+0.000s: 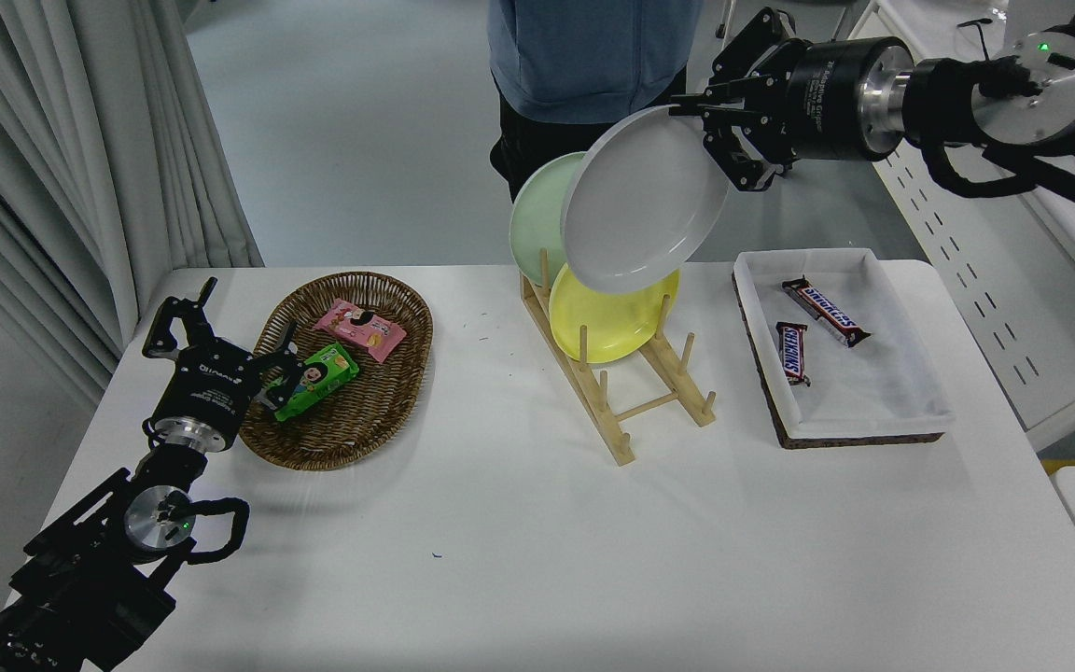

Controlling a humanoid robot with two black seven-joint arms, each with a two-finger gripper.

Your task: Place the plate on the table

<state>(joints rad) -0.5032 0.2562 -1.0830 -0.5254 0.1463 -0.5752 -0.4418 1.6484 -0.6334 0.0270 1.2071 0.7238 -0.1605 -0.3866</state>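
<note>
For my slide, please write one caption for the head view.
Right gripper holds the grey plate in the air above the wooden rack, where yellow and green plates stand.

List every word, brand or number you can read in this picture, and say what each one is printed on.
"SNICKERS": on the chocolate bar lying slantwise in the white tray.
"SNICKERS": on the second bar beside it.
Right gripper body: white lettering, too small to read.
Left gripper body: lettering blurred.
Snack packets in the wicker basket: print unreadable.
</note>
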